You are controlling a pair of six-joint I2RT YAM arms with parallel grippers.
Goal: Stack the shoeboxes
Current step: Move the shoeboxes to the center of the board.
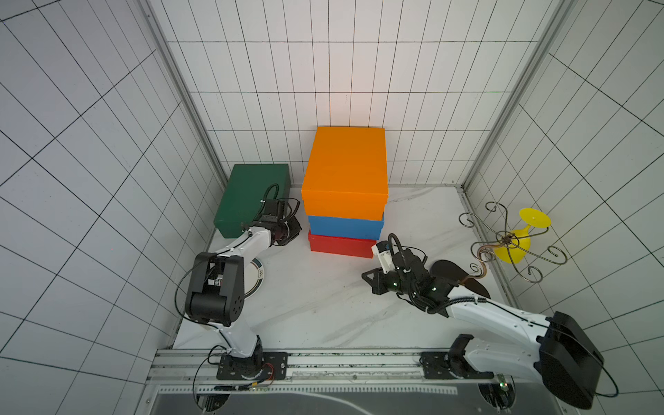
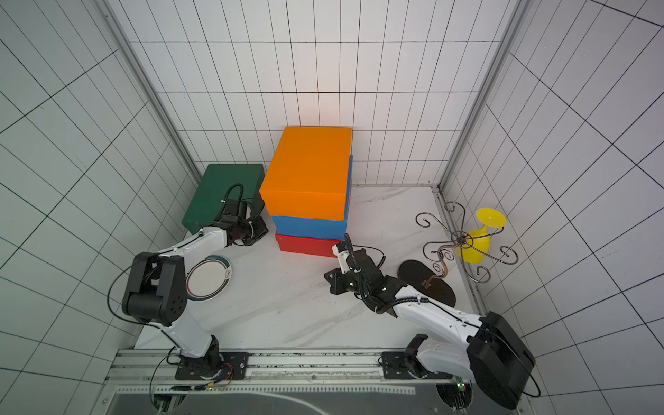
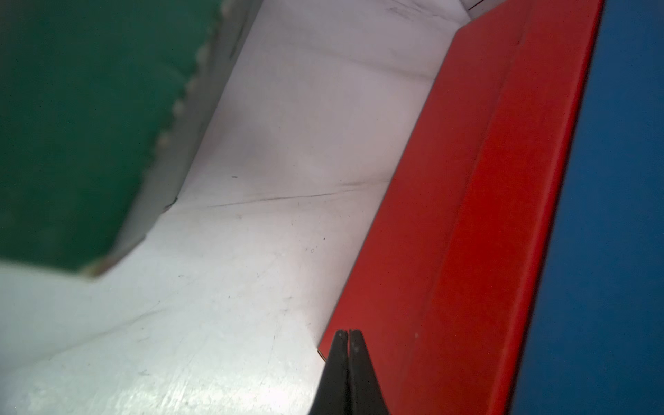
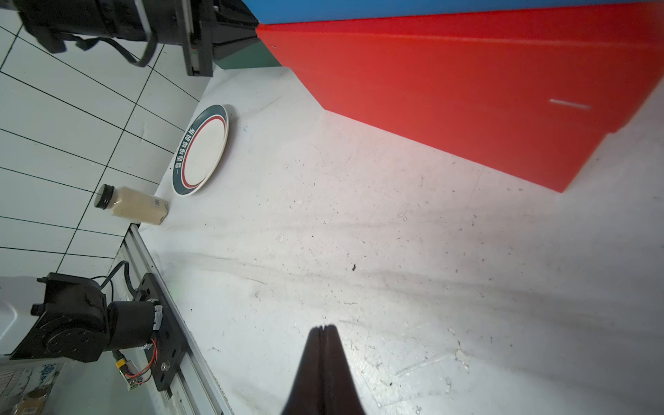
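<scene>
In both top views three shoeboxes stand stacked at the back middle: orange [image 1: 345,169] [image 2: 309,169] on blue [image 1: 345,226] [image 2: 309,228] on red [image 1: 341,246] [image 2: 305,246]. The dark green shoebox [image 1: 251,194] [image 2: 222,187] lies alone at the back left. My left gripper [image 3: 347,332] is shut and empty, low in the gap between the green box [image 3: 72,125] and the red box [image 3: 449,215], its tips by the red box's bottom corner. My right gripper [image 4: 324,327] [image 1: 365,277] is shut and empty over bare table, in front of the red box [image 4: 449,82].
A round plate [image 2: 208,278] [image 4: 201,151] lies front left, partly under the left arm. A lidded bottle [image 4: 131,206] stands beside it near the wall. At the right stand a curly wire rack [image 1: 510,244] on a dark oval base [image 1: 460,276] and a yellow goblet [image 1: 521,237]. Tiled walls enclose the table.
</scene>
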